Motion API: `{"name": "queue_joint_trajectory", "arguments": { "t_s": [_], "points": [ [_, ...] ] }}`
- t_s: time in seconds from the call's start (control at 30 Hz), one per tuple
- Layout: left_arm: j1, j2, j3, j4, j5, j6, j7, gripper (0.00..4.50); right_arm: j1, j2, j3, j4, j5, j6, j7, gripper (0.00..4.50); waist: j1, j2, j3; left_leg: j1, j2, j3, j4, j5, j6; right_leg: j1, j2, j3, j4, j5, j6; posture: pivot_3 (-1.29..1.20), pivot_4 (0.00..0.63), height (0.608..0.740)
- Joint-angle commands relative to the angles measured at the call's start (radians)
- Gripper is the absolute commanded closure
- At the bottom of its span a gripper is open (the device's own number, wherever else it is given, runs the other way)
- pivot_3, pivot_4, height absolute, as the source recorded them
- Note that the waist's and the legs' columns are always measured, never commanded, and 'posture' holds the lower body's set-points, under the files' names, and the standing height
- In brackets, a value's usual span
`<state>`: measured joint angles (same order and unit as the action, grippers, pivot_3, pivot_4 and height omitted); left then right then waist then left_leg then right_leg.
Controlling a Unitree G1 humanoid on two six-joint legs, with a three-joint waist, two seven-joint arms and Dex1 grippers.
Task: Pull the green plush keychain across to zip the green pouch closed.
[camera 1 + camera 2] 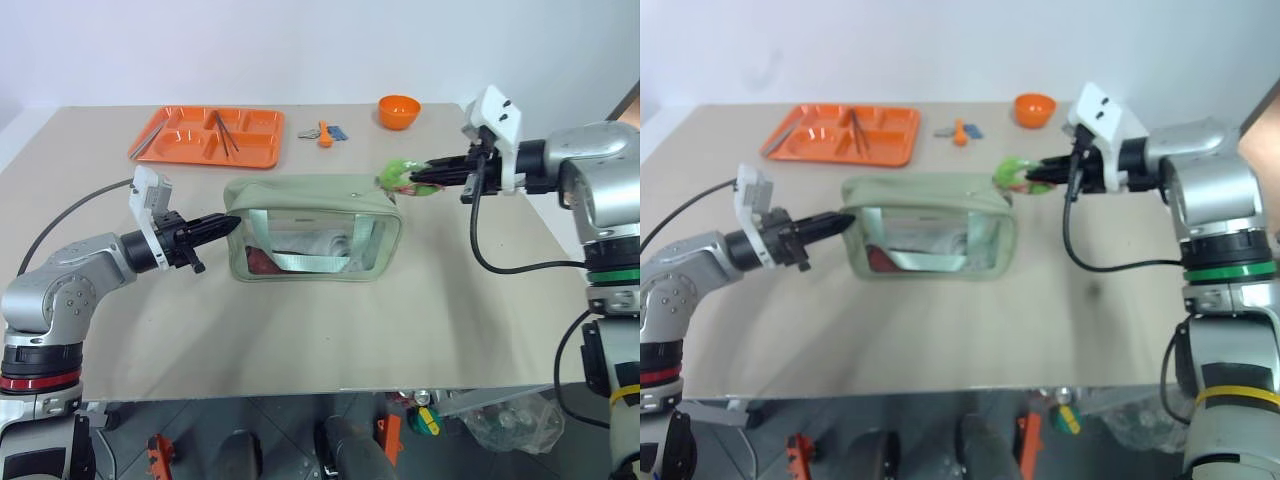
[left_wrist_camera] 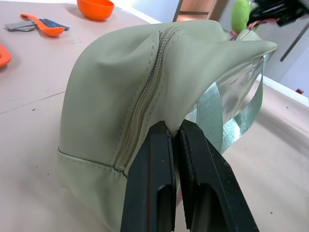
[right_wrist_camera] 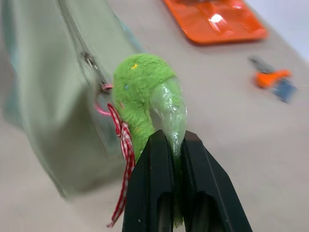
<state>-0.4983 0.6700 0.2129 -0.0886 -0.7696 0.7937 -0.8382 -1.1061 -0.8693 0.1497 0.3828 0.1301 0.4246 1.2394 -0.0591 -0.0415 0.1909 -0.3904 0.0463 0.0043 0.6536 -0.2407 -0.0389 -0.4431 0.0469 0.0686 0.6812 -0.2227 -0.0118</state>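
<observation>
While left pincer [image 1: 228, 226] pinches green pouch [image 1: 300, 205] — right pincer [image 1: 418, 178] grips green plush keychain [image 3: 142, 89].

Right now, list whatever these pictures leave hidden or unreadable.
- What is inside the green pouch: head views give only pale and red shapes behind its clear window.
- Items on the orange tray: too small to name.
- Zipper end by the green plush keychain: blurred in the right wrist view, so full closure is unsure.
</observation>
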Motion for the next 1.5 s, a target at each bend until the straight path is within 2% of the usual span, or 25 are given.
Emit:
{"name": "queue_joint_trajectory", "arguments": {
  "t_s": [0.03,0.23,0.3,0.47,0.57,0.67,0.93,1.07,1.23,1.37,1.5],
  "points": [
    [-0.015,0.009,0.014,0.005,-0.005,0.003,-0.008,4.5,-0.088,-0.056,-0.025,0.058,-0.077,-0.096,-0.048,4.46,0.001,0.0,0.0,0.0,0.0,0.0,0.0,0.0,0.0,0.0,0.0,0.0,0.0,0.0,0.0,0.0,0.15,0.74],
    [-0.023,0.005,0.008,0.016,-0.001,-0.003,-0.012,4.5,-0.083,-0.089,-0.033,0.082,-0.135,-0.221,-0.074,4.46,0.002,0.0,0.0,-0.001,0.0,0.0,0.0,0.0,0.0,0.0,-0.001,0.0,-0.001,0.0,0.001,0.0,0.15,0.74],
    [-0.019,0.004,0.007,0.018,0.001,-0.007,-0.016,4.5,-0.022,-0.099,-0.034,0.034,-0.146,-0.265,-0.081,4.46,0.006,0.0,0.0,-0.002,0.0,0.0,0.0,0.0,0.0,-0.001,-0.001,0.0,-0.001,-0.001,0.001,0.0,0.15,0.74],
    [-0.011,0.012,0.014,0.019,0.003,-0.007,-0.023,4.5,0.25,-0.115,-0.018,-0.219,-0.126,-0.356,-0.049,4.46,0.012,0.0,0.0,-0.002,0.0,-0.001,-0.001,-0.001,0.0,0.0,-0.002,0.001,-0.001,-0.003,0.002,0.0,0.15,0.74],
    [-0.012,0.015,0.019,0.021,0.0,-0.005,-0.025,4.5,0.357,-0.059,0.01,-0.282,-0.16,-0.354,-0.113,4.46,0.006,0.0,0.0,-0.001,0.0,0.0,-0.001,-0.001,-0.001,0.0,-0.001,0.002,0.0,-0.003,0.002,0.0,0.15,0.74],
    [-0.015,0.015,0.02,0.022,-0.001,-0.003,-0.026,4.5,0.395,0.005,0.049,-0.243,-0.235,-0.376,-0.203,4.46,0.001,0.0,0.0,0.002,0.001,0.001,0.0,0.0,-0.002,0.0,-0.001,0.003,0.001,-0.001,0.0,0.0,0.15,0.74],
    [-0.021,0.018,0.023,0.019,-0.007,0.006,-0.025,4.5,0.362,0.1,0.091,-0.086,-0.347,-0.471,-0.339,4.46,-0.005,0.0,0.0,0.003,0.001,0.001,0.0,0.004,-0.004,0.001,0.002,0.002,0.001,0.004,-0.001,0.0,0.15,0.74],
    [-0.018,0.024,0.028,0.017,-0.01,0.01,-0.024,4.5,0.289,0.061,0.037,-0.023,-0.32,-0.48,-0.318,4.46,-0.009,0.0,0.0,0.002,0.001,0.002,0.0,0.004,-0.004,0.001,0.001,0.003,0.001,0.004,0.0,0.0,0.15,0.74],
    [-0.012,0.025,0.032,0.018,-0.012,0.008,-0.024,4.5,0.215,-0.027,-0.033,0.028,-0.238,-0.478,-0.222,4.46,-0.008,0.0,0.0,0.001,0.0,0.001,-0.001,0.004,-0.003,0.001,0.0,0.003,0.0,0.003,0.001,0.0,0.15,0.74],
    [-0.012,0.021,0.029,0.023,-0.009,0.003,-0.024,4.5,0.151,-0.086,-0.028,0.126,-0.277,-0.526,-0.235,4.46,-0.011,0.0,0.0,0.002,0.0,0.002,-0.001,0.003,-0.003,0.001,0.0,0.003,0.0,0.003,0.001,0.0,0.15,0.74],
    [-0.015,0.02,0.028,0.028,-0.009,0.001,-0.025,4.5,0.135,-0.096,0.0,0.185,-0.324,-0.575,-0.27,4.46,-0.013,0.0,0.0,0.001,0.0,0.001,-0.001,0.003,-0.003,0.001,0.0,0.003,0.0,0.003,0.001,0.0,0.15,0.74]
  ]
}}
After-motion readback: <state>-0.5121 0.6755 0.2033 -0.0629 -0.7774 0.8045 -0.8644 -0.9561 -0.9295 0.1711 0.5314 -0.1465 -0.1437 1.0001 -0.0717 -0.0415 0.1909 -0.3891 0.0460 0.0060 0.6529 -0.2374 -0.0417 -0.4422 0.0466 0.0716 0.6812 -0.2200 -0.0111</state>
